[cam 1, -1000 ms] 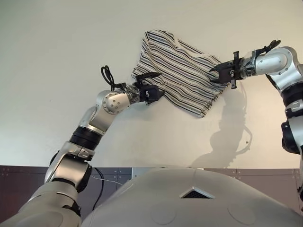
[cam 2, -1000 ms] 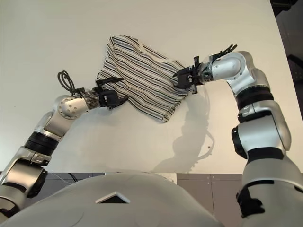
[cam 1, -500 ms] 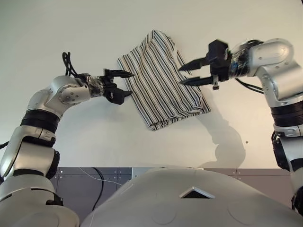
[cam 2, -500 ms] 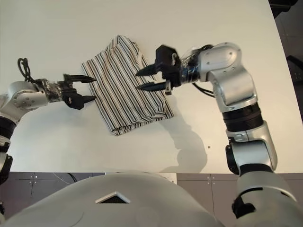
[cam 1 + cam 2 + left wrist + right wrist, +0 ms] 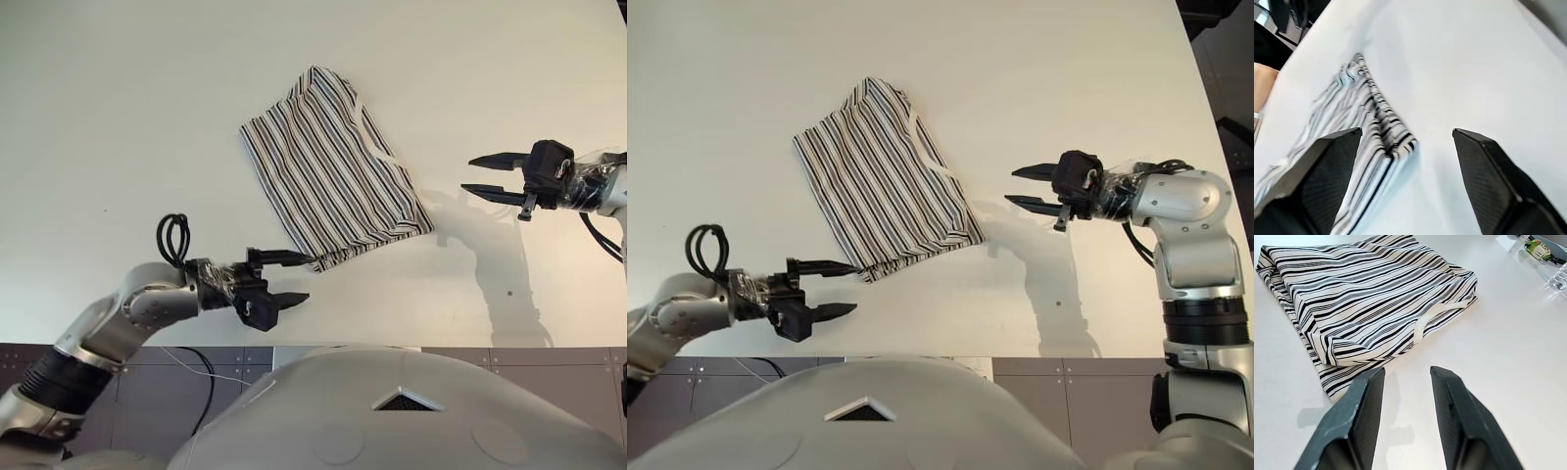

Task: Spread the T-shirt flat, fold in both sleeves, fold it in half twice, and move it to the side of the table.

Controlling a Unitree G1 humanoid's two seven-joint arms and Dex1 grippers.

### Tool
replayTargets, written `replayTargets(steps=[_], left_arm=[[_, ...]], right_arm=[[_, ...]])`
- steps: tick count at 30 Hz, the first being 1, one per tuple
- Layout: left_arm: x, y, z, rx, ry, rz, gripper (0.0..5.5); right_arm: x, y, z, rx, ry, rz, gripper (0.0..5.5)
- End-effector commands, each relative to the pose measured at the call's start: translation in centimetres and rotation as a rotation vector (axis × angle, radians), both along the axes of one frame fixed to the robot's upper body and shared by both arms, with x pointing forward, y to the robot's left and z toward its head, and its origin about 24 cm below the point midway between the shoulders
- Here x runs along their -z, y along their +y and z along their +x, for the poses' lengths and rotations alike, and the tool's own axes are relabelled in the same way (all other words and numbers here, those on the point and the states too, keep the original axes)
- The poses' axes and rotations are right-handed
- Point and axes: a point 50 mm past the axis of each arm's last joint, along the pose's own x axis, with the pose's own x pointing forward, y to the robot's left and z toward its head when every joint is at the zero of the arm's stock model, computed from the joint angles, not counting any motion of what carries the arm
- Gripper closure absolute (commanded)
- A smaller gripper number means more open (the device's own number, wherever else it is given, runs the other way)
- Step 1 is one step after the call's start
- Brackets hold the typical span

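Observation:
The striped T-shirt (image 5: 329,176) lies folded into a slanted rectangle in the middle of the white table (image 5: 118,117). My left gripper (image 5: 294,278) is open at the near edge, its upper fingertip just short of the shirt's near corner (image 5: 1396,144). My right gripper (image 5: 477,174) is open and hangs to the right of the shirt, a gap of bare table between them. The right wrist view looks across the folded shirt (image 5: 1366,298), with its white neckband (image 5: 1442,313) on the edge facing the gripper.
The table's front edge (image 5: 441,346) runs just behind my left gripper, with dark floor panels below it. Small clutter sits at the far table edge (image 5: 1542,249) in the right wrist view. Bare white table surrounds the shirt on all sides.
Both grippers have let go and drawn away: the left dropped to the near edge by the shirt's corner, the right pulled out to the right. The shirt now lies still, folded.

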Motion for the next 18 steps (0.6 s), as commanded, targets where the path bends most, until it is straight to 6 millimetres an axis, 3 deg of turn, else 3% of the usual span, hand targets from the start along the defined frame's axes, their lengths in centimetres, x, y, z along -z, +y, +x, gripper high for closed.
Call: replayTargets(steps=[1, 11, 18], left_arm=[[0.5, -0.1, 1.0, -0.089, -0.051, 0.022, 2.07], [3.3, 0.0, 1.6, -0.041, -0.034, 0.148, 2.07], [4.3, 0.0, 2.0, 0.0, -0.017, 0.168, 3.16]], right_arm=[[-0.1, 0.2, 0.1, 0.007, -0.015, 0.005, 3.8], [-0.1, 1.2, 0.5, 0.009, -0.041, 0.031, 3.8], [0.0, 1.9, 0.5, 0.002, -0.055, 0.046, 3.8]])
